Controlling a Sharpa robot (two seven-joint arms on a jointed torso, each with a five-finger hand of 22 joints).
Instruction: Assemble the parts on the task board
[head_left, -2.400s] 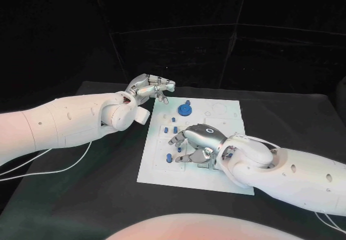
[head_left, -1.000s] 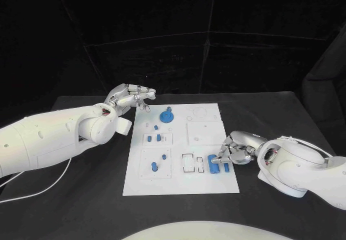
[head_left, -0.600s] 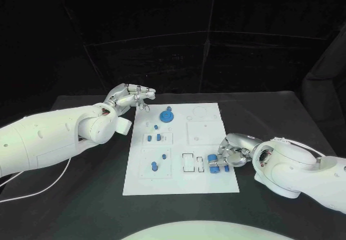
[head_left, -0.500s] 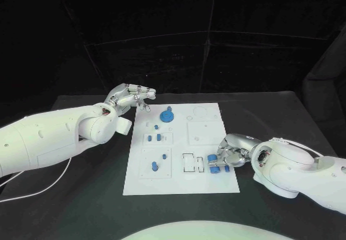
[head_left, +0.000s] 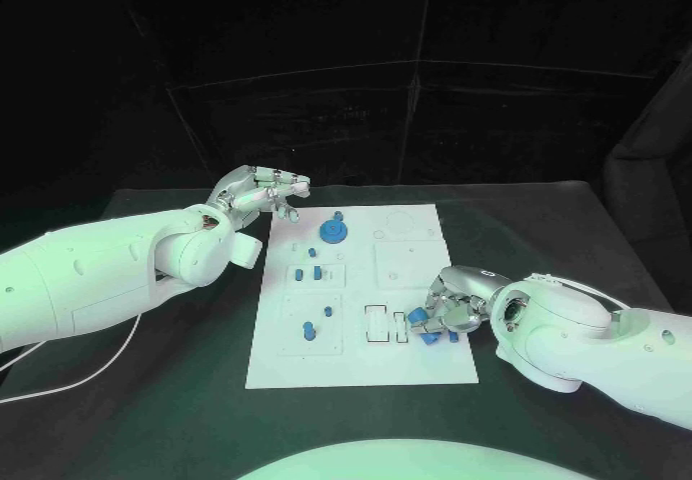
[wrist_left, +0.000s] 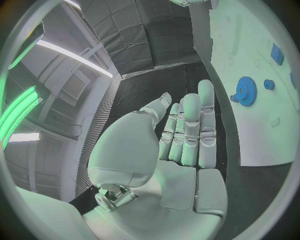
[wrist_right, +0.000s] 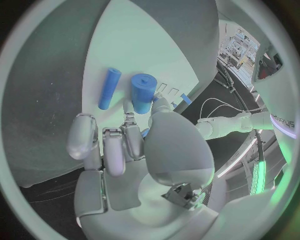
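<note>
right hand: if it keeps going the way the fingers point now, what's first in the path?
Likely the thick blue cylinder on the task board: in the right wrist view it sits just past the right hand fingertips, possibly touching already. The thin blue rod lies beside it.

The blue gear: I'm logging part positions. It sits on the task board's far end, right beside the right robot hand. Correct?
Not quite. The blue gear does sit at the task board's far end, but beside the left robot hand, as the head view shows.
</note>
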